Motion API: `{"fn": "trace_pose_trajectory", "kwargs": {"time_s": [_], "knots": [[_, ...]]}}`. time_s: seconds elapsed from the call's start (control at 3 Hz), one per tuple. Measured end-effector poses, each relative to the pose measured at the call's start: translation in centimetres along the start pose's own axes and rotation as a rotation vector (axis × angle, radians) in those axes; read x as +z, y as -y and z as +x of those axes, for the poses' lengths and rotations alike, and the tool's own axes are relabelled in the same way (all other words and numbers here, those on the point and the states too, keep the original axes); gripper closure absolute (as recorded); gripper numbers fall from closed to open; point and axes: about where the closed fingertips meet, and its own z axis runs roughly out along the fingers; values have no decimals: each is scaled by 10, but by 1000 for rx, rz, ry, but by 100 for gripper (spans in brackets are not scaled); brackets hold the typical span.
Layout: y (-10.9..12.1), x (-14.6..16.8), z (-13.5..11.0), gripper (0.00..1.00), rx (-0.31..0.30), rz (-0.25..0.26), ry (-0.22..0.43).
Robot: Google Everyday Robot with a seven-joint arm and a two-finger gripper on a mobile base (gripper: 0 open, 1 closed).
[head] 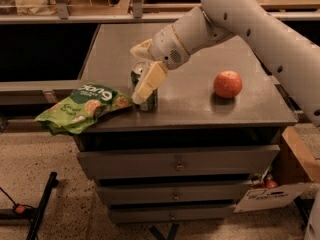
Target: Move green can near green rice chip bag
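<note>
- Gripper low over the front part of the grey table, arm reaching in from the far right.
- Its cream fingers stand open around the green can, one in front, one behind.
- Can upright, base on or just off the tabletop; cannot tell which.
- Green rice chip bag just beside the gripper, on the side away from the arm, overhanging the table edge; its near corner almost touches the can.
- Orange fruit well apart from the gripper, on the arm's side.
- Drawers below the gripper.
</note>
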Motion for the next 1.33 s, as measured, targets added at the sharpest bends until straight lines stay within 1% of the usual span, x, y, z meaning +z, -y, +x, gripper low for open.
{"fn": "trace_pose_trajectory", "kwargs": {"time_s": [0.33,0.67,1.0,1.33], "knots": [[0,0,0,0,0,0,0],[-3,3,-2,0,-37,-40,12],[-8,-20,-3,0,-45,31,23],[-9,-20,-3,0,-45,31,23]]}}
